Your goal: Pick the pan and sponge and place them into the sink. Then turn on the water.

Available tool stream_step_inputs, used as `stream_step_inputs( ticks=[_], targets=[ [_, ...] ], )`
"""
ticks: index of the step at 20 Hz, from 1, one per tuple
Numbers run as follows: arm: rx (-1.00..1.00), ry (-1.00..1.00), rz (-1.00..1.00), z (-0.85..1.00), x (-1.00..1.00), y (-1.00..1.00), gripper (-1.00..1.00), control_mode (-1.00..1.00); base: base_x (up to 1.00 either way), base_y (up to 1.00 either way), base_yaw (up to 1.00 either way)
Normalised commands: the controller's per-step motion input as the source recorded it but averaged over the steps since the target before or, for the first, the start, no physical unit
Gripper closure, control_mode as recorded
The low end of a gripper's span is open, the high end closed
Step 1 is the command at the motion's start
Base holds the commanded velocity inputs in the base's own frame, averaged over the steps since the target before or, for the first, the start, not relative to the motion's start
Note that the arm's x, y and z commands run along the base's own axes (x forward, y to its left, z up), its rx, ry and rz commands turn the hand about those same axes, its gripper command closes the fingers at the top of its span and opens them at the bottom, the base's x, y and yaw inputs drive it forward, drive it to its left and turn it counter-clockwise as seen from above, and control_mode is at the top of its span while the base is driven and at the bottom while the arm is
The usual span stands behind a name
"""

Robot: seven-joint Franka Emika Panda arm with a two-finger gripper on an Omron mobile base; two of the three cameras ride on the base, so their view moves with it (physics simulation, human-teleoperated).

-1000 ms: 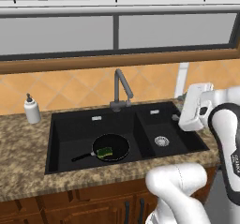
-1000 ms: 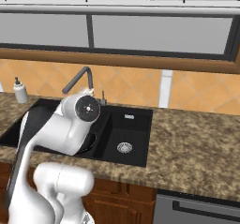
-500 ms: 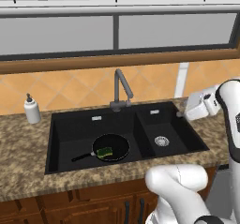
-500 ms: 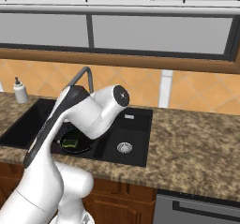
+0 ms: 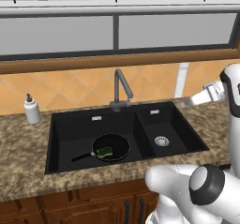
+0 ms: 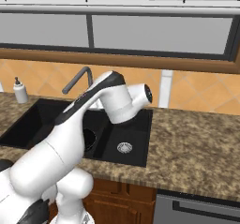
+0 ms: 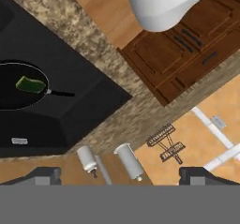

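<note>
The black pan (image 5: 111, 147) lies in the larger left basin of the black sink (image 5: 61, 124), its handle pointing front-left. The green sponge (image 5: 105, 151) rests inside the pan. The hand view shows the pan (image 7: 14, 96) and the sponge (image 7: 31, 84) from far off. My gripper (image 5: 187, 100) hovers high above the sink, away from the pan. It is open, with its fingertips (image 7: 43, 174) wide apart and nothing between them (image 7: 122, 174). No water runs from the grey faucet (image 5: 120, 88).
A white soap bottle (image 5: 32, 109) stands on the counter left of the sink. The smaller right basin has a silver drain (image 5: 161, 141). Granite counter (image 6: 197, 143) stretches to the right. The window sill runs above the tiled backsplash. My arm (image 6: 84, 124) crosses over the sink.
The arm has swung to the right across the sink and the hand has shifted slightly right and up. The jaws stay open. Pan and sponge have not moved.
</note>
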Motion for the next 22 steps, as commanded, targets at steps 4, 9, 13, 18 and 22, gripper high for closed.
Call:
stream_step_inputs(
  ticks=[4,9,13,18,22],
  targets=[
    [0.26,0.09,-0.28,-0.29,-0.12,0.0,-1.0,-1.0,0.0,0.0,0.0],
    [0.19,0.3,-0.16,-0.16,-0.04,0.0,-1.0,-1.0,0.0,0.0,0.0],
    [0.2,0.72,-0.17,0.0,0.01,0.0,-1.0,-1.0,0.0,0.0,0.0],
    [0.17,0.73,-0.18,0.09,0.0,0.05,-1.0,-1.0,0.0,0.0,0.0],
    [-0.01,0.5,-0.16,0.47,0.0,0.39,-1.0,-1.0,0.0,0.0,0.0]
  ],
)
